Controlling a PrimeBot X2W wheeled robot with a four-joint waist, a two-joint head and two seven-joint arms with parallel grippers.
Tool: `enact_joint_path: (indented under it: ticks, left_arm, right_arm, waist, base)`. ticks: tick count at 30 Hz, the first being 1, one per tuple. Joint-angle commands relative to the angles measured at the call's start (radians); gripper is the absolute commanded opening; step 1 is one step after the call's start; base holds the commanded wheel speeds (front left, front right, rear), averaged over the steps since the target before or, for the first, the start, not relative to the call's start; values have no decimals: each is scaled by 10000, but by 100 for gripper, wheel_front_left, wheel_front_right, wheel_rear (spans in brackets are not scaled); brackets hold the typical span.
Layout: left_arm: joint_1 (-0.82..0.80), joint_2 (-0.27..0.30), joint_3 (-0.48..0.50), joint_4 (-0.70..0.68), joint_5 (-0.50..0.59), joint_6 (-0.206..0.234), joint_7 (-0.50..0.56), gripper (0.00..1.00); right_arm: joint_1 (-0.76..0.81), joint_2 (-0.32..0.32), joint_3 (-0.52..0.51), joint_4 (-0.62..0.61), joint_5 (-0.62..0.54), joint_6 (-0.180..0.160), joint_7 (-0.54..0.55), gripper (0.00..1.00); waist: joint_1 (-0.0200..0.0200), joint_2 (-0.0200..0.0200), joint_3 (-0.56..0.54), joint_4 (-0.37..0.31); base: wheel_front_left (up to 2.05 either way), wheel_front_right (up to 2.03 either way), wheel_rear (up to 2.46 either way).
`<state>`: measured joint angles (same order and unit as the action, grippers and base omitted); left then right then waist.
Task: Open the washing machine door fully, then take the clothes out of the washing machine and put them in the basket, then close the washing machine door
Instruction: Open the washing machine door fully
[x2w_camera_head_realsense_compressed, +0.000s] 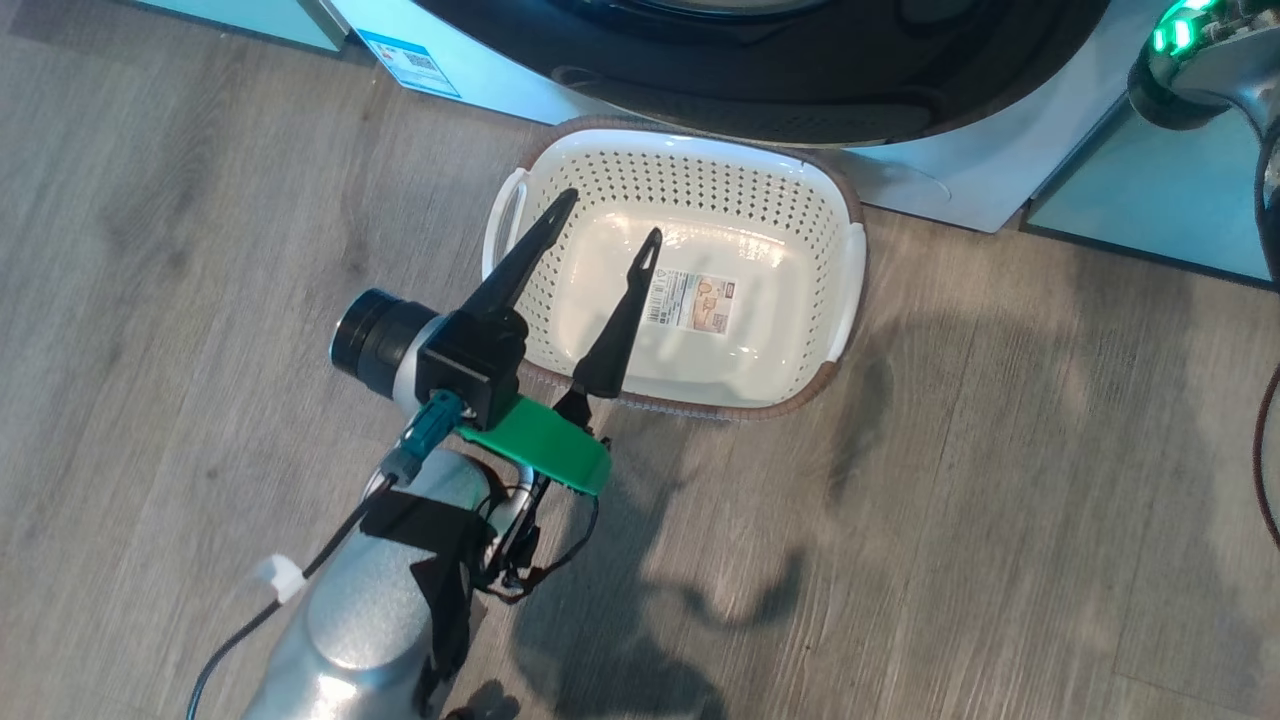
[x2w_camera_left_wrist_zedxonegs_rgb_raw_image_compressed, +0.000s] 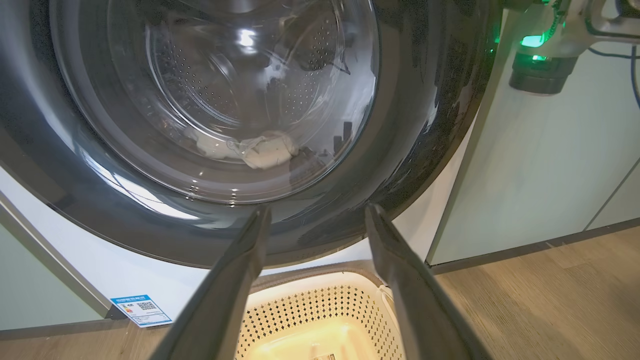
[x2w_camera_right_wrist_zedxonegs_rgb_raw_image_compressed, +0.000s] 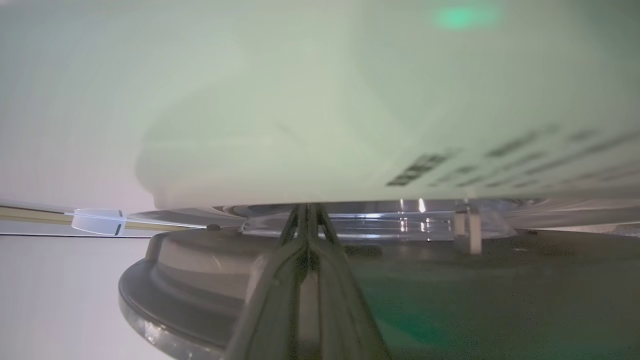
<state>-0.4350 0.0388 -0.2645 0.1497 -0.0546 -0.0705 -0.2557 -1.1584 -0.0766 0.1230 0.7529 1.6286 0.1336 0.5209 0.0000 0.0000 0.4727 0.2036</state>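
Okay, left gripper (x2w_camera_head_realsense_compressed: 611, 215) wide over the basket (x2w_camera_head_realsense_compressed: 700, 175), centre frame; my right gripper (x2w_camera_right_wrist_zedxonegs_rgb_raw_image_compressed: 307, 215) pinched closed at the washing machine door (x2w_camera_right_wrist_zedxonegs_rgb_raw_image_compressed: 450, 280).

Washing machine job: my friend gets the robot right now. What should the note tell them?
Left gripper: open, empty, hovering over the basket.
Right gripper: shut, fingertips at the edge of the washing machine door.
Clothes: inside the drum, seen through the door glass.
Basket: empty, on the floor in front of the washing machine.
Done: nothing yet; the door is not fully open.
Left: swing the door wide, move the clothes to the basket, close the door.
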Motion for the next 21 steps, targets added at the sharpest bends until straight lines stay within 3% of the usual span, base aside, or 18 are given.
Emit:
enact_joint_path:
  ticks: [1, 21]
  left_arm:
    - [-177, 116, 276, -339, -52, 54, -61, 100]
    - [-142, 115, 317, -322, 21, 21, -61, 100]
  right_arm:
    - [-217, 245, 248, -519, -183, -29, 105, 0]
    - [2176, 262, 1272, -2554, 241, -29, 210, 0]
  waist:
    - [0, 0, 4, -28]
    - [0, 0, -124, -291]
  base:
    - [0, 0, 0]
    - [0, 0, 0]
